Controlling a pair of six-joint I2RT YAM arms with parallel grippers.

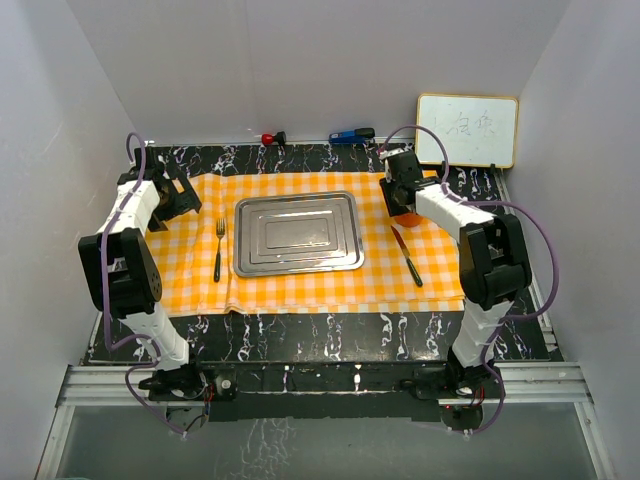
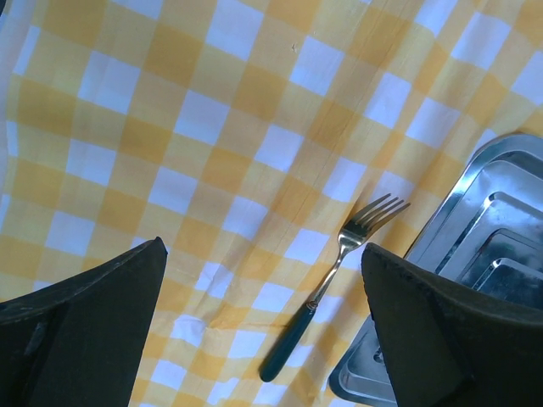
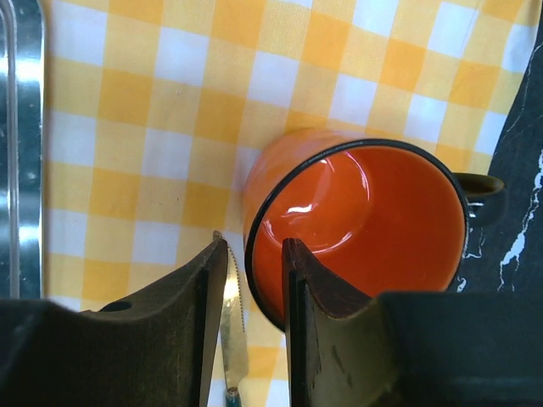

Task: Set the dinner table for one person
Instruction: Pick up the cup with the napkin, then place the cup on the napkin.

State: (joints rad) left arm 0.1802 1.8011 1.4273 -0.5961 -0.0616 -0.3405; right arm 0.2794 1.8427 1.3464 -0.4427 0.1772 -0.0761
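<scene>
On the black marbled dinner table (image 1: 300,335) lies an orange-and-white checked cloth (image 1: 190,270). A steel tray (image 1: 297,233) sits in its middle, with a dark-handled fork (image 1: 218,248) to its left and a knife (image 1: 406,255) to its right. An orange mug (image 3: 365,220) stands upright at the cloth's far right edge. My right gripper (image 3: 254,246) straddles the mug's near rim, one finger inside and one outside, with a gap showing. My left gripper (image 2: 263,246) hangs wide open above the cloth, the fork (image 2: 339,254) below it, untouched.
A whiteboard (image 1: 467,130) leans on the back wall at the right. A red object (image 1: 268,137) and a blue one (image 1: 352,134) lie along the table's far edge. White walls close in on both sides. The tray's corner (image 2: 475,220) shows in the left wrist view.
</scene>
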